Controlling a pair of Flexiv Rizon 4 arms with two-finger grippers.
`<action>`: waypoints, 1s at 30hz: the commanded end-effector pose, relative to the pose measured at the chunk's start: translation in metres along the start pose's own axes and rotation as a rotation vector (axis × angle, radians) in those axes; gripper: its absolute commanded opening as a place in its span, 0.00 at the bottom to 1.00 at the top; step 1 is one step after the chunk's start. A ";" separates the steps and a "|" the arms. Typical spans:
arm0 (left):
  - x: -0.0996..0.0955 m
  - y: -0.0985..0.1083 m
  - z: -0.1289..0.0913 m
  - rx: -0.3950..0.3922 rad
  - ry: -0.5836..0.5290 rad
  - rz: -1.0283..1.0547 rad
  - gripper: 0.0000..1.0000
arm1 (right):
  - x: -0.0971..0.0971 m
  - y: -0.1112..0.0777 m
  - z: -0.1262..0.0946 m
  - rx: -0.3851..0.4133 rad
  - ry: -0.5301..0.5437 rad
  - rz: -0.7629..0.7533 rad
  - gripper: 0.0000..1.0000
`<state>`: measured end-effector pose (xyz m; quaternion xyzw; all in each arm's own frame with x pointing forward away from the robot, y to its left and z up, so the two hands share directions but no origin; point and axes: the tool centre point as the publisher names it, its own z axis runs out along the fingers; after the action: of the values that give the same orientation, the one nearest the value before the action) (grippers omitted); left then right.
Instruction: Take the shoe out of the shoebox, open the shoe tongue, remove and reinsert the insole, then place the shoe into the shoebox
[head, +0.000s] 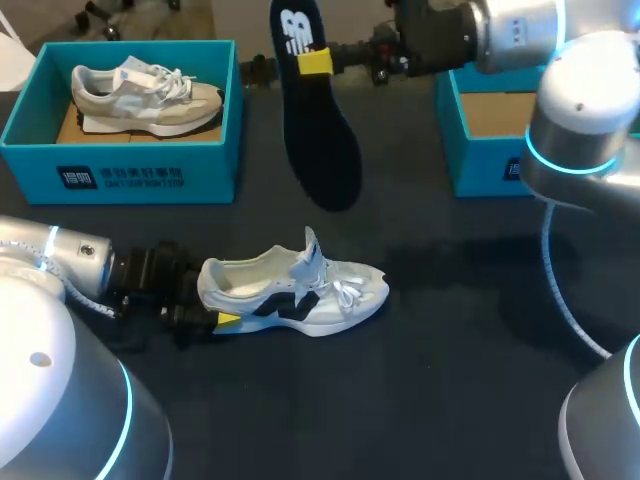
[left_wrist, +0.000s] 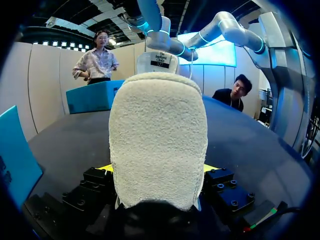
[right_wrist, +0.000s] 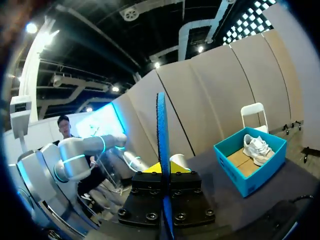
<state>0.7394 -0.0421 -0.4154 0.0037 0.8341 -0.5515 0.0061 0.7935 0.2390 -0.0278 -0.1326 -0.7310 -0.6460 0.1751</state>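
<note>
Nearest, on the left, my left arm (head: 70, 265) lies low over the dark table (head: 450, 360). The left pincer (head: 218, 306) is closed on the heel of the white shoe (head: 300, 285). In the left wrist view the fuzzy heel (left_wrist: 157, 145) fills the gap, with a yellow tip pressed against each side. The shoe stands on its sole near the middle of the table, toe to the right, laces loose and tongue (head: 311, 246) lifted upright.

Farther back, around the middle, the black insole (head: 320, 120) is gripped at its heel end by the right pincer (head: 315, 62), and its toe end points toward the near side. The right wrist view shows the insole (right_wrist: 161, 150) edge-on, pinched between the two fingers. Its toe hangs clear of the table. My right arm (head: 570, 110) comes in from the far right.

At the far left stands a teal shoebox (head: 130, 165) with a grey shoe (head: 145, 100) lying inside, toe to the right. At the far right a second teal shoebox (head: 480, 160), partly hidden by the right arm, shows a bare cardboard floor.
</note>
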 end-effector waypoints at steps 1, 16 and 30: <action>0.000 0.000 0.001 -0.001 -0.001 0.001 0.00 | 0.029 -0.009 -0.010 -0.018 -0.034 0.034 0.00; 0.000 0.000 0.001 -0.001 -0.001 0.001 0.00 | 0.034 -0.011 -0.008 -0.024 -0.072 0.023 0.00; 0.000 0.000 0.001 -0.001 -0.001 0.001 0.00 | 0.054 -0.005 -0.038 0.042 -0.013 0.217 0.00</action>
<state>0.7394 -0.0421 -0.4154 0.0037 0.8341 -0.5515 0.0061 0.7500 0.2176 -0.0153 -0.2025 -0.7111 -0.6311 0.2346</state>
